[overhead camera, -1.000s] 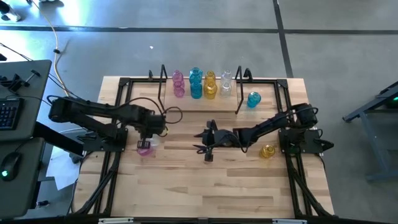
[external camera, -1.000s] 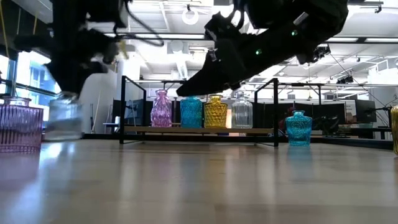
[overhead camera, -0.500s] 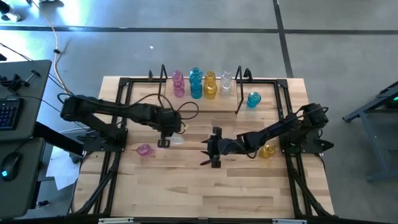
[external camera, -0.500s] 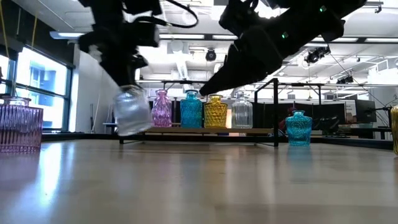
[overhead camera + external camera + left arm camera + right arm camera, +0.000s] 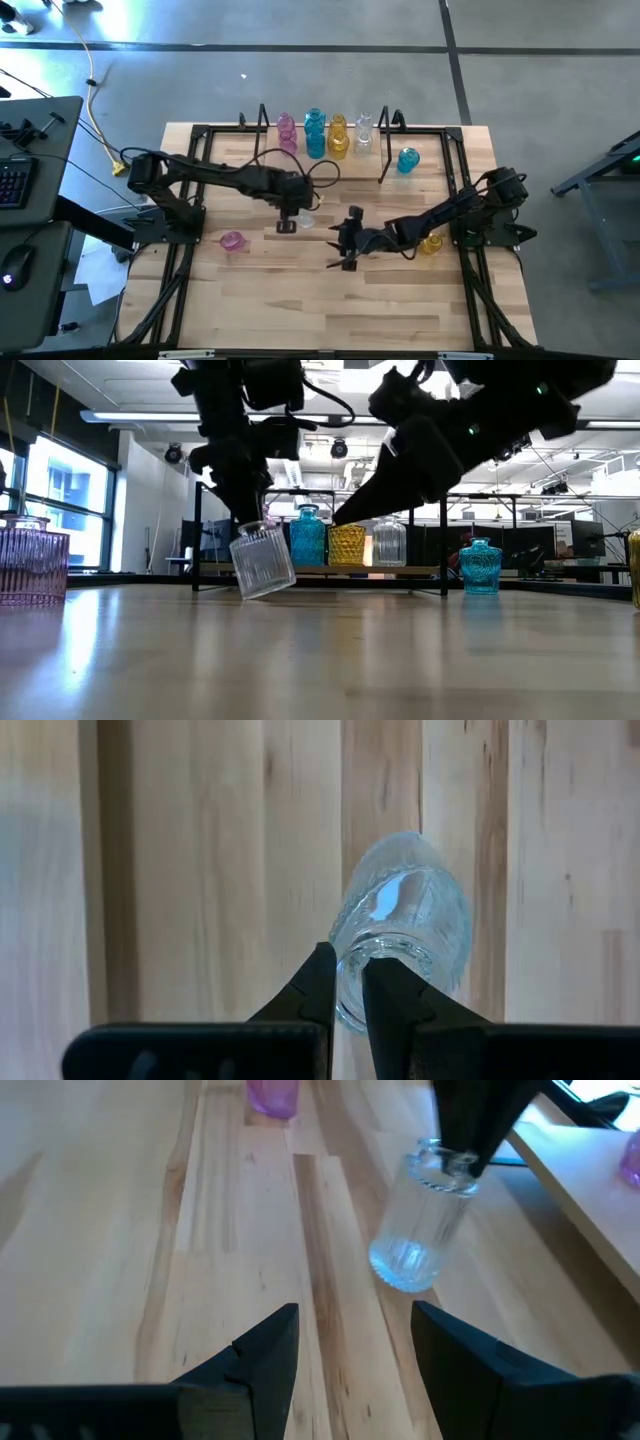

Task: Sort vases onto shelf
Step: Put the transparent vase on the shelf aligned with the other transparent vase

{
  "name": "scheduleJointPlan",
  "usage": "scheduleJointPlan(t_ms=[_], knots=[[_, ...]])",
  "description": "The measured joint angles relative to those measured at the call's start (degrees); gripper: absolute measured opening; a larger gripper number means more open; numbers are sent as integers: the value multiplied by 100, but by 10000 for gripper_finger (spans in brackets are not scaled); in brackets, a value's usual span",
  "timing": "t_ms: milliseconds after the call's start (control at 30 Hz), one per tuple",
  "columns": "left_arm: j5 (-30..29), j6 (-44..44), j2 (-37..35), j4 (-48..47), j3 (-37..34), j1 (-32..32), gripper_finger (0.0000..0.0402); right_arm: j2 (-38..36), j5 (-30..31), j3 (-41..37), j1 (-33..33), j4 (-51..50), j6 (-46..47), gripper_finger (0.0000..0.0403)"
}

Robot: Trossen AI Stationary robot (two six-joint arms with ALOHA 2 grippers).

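Wooden worktop (image 5: pixel 300 300) lies under a clear vase (image 5: pixel 263 560), hanging tilted mid-table, short of the shelf (image 5: pixel 262 128). Likely light, slick, breakable glass, best taken at the rim. Left end effector (image 5: pixel 347 982) pinches that rim; right end effector (image 5: pixel 348 1342) hovers nearby, half open.

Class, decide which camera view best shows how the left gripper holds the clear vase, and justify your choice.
The left wrist view: the left gripper pinches the clear vase by its rim. The low view shows it hanging tilted above the table. The right wrist view shows its ribbed body. The high view shows it only faintly.
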Motion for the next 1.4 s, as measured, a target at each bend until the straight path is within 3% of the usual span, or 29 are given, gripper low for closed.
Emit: scheduleJointPlan(t_ms=[200, 533, 767, 1033, 1233, 1400], knots=[[24, -138, 81, 47, 29, -2, 26, 0, 41, -410, 0, 813, 179, 177], [21, -229, -67, 94, 180, -10, 139, 0, 165, -425, -4, 929, 461, 177], [-22, -115, -413, 377, 13, -61, 145, 0, 323, -424, -7, 1057, 317, 206], [-19, -280, -1899, 3075, -1970, -241, 114, 0, 258, -418, -341, 1758, -21, 279], [-18, -469, -2988, 5595, -3868, -406, 106, 2, -932, -373, -876, 2126, -766, 286], [-9, -426, -3562, 7262, -5088, -432, 106, 4, -1907, 156, -1388, 1312, -1254, 286]])
